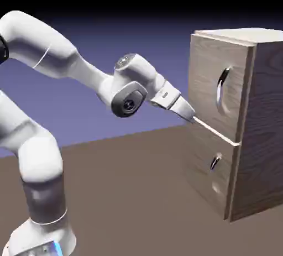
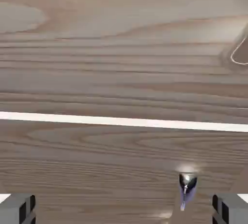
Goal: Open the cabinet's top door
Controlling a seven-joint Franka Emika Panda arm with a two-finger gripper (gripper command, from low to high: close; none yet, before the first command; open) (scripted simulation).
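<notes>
Aim for the top door (image 1: 207, 89), directly ahead of the gripper (image 1: 192, 119) and above its tips; shut by the look of it, with its curved metal handle (image 1: 222, 85) higher than the gripper and off to the exterior view's right. Spread wide at the fingertips, with nothing pinched between; good for approaching a slim pull. Pointed for now near the white seam (image 1: 216, 131) between the two front panels, too low for the right handle; can't tell whether touching the wood or just short of it. Best to back off slightly first, then rise and shift across toward the upper handle, to avoid scraping the face. Line up with one finger on each side of the bar, probably with some roll of the wrist to suit its upright run, then ease in far enough to get behind the metal without jamming against the oval recess (image 1: 223, 106). Close firmly around the middle, then draw back gently, giving way to any swing of the panel rather than forcing a straight pull. Beware of the smaller handle (image 1: 215, 163), below the gripper on the lower panel (image 1: 207, 174): easy to catch by mistake. As for the cabinet (image 1: 265, 100), closed at both panels in front of the gripper, with no inside showing and so no telling of contents.
</notes>
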